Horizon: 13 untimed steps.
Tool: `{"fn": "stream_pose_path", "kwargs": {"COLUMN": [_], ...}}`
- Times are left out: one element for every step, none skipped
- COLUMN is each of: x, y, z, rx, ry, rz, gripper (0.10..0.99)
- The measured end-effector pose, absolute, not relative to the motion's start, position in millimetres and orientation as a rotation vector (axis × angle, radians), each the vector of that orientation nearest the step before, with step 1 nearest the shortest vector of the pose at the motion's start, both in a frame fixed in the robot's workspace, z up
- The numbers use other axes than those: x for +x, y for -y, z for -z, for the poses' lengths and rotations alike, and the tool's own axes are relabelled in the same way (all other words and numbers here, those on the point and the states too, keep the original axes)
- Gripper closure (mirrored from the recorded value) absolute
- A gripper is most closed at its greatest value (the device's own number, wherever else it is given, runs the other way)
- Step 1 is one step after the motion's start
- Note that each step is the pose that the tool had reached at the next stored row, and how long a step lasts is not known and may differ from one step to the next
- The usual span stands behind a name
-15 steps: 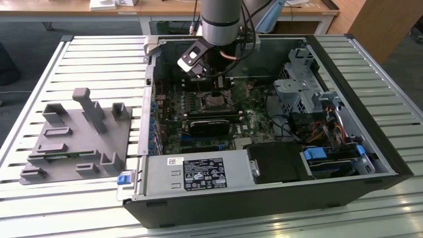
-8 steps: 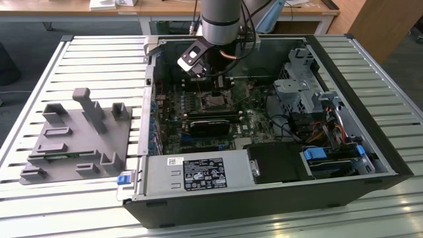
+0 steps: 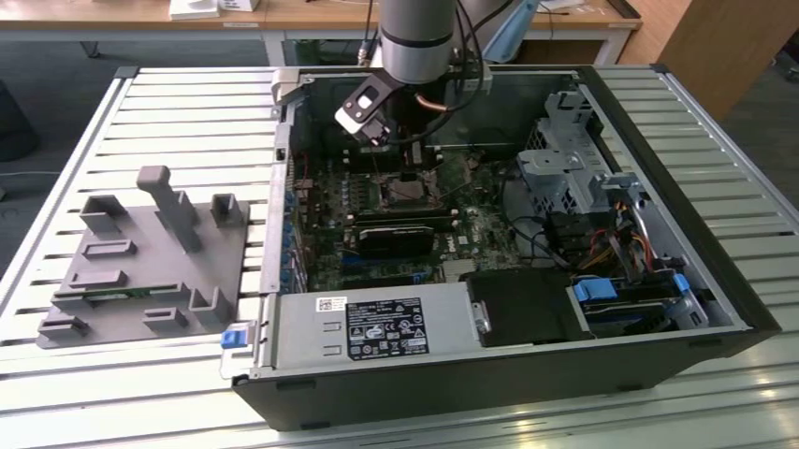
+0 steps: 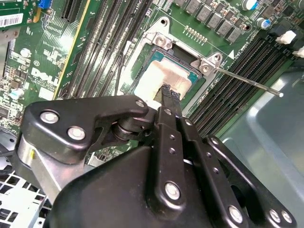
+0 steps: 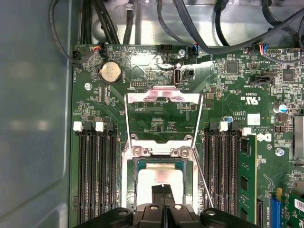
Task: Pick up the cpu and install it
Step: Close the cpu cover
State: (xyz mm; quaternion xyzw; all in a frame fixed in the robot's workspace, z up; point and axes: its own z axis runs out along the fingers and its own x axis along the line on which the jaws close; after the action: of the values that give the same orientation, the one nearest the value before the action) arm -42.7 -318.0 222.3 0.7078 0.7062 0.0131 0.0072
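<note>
The cpu [image 5: 160,176] lies flat in its socket [image 5: 128,190], metal frame [image 5: 161,96] flipped open. Fingers [image 5: 157,194] clenched, empty, tips over it, perhaps touching. Memory slots [image 5: 97,175] on either side.

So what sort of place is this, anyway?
Probably a robotics lab or test workshop: a robot arm reaches into an opened computer case lying on a slatted metal table, a grey fixture tray sits beside it, and office desks stand behind.

Probably a lab: slatted metal bench [image 3: 187,122] (wooden desks [image 3: 312,14] behind)
</note>
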Motion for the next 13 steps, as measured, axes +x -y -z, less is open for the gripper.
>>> {"fn": "stream_pose_path", "kwargs": {"x": [-42.7, -42.7, -42.7, -42.7, -42.7, -42.7, -42.7, -42.7, -42.7, -42.7, -42.7, -42.7, -42.7], "y": [318.0, 318.0, 318.0, 318.0, 318.0, 318.0, 318.0, 318.0, 318.0, 317.9, 318.0, 318.0, 318.0], "z": [-222.6, -223.0, -223.3, -223.8, -224.2, -224.9, -225.5, -226.2, -226.5, -226.5, -226.8, -227.1, -227.3], "rx": [2.214, 2.214, 2.214, 2.214, 2.214, 2.214, 2.214, 2.214, 2.214, 2.214, 2.214, 2.214, 2.214], "ry": [-2.209, -2.209, -2.209, -2.209, -2.209, -2.209, -2.209, -2.209, -2.209, -2.209, -2.209, -2.209, -2.209], "rz": [-0.040, -0.040, -0.041, -0.041, -0.041, -0.041, -0.041, -0.041, -0.041, -0.041, -0.041, -0.041, -0.041], "gripper": [0.980, 0.980, 0.980, 0.980, 0.980, 0.980, 0.980, 0.980, 0.980, 0.980, 0.980, 0.980, 0.980]}}
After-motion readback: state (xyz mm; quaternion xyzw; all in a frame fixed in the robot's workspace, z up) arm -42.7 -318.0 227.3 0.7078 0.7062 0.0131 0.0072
